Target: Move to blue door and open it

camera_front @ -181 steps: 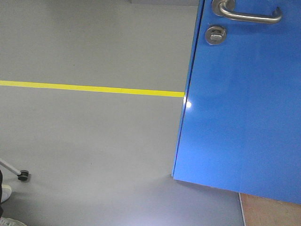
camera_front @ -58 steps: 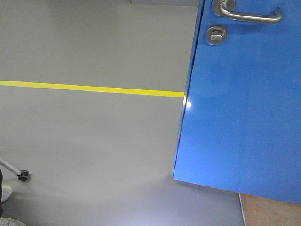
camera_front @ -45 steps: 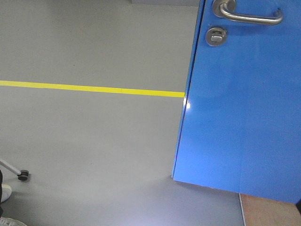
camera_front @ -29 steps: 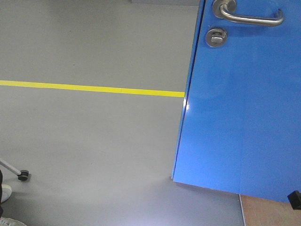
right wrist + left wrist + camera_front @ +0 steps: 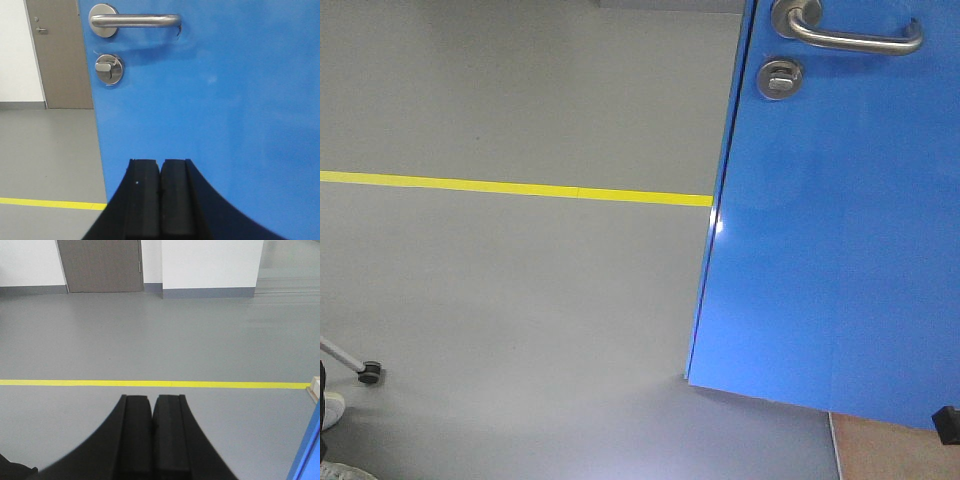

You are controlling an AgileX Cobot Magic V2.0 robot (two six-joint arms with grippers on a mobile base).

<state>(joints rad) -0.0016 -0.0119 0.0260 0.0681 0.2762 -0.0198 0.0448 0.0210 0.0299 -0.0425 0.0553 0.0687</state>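
While no bin, tray or other container shows in any view, the blue door [image 5: 830, 220] fills the right side of the front view, its lower corner meeting the grey floor [image 5: 520, 300] beside a strip of orange-brown flooring [image 5: 890, 455]. Its silver lever handle [image 5: 850, 35] and round thumb-turn lock [image 5: 779, 76] sit at the top, close to the door's free edge. A yellow floor line [image 5: 510, 188] runs from the left up to that edge.

From the right wrist view, the right gripper [image 5: 160, 197] points level at the door face, below the lever and lock and apart from both, with its black pads pressed together and nothing between them. The left gripper [image 5: 152, 435] faces the open floor, pads likewise closed on nothing, with only a sliver of blue door at the lower right corner.

Only the wrist views show the far white wall [image 5: 210, 262] and a grey-brown door [image 5: 100, 265]. Only the front view shows a small caster wheel [image 5: 369, 375] on a thin leg at the left, and a black part [image 5: 947, 424] at the right edge.
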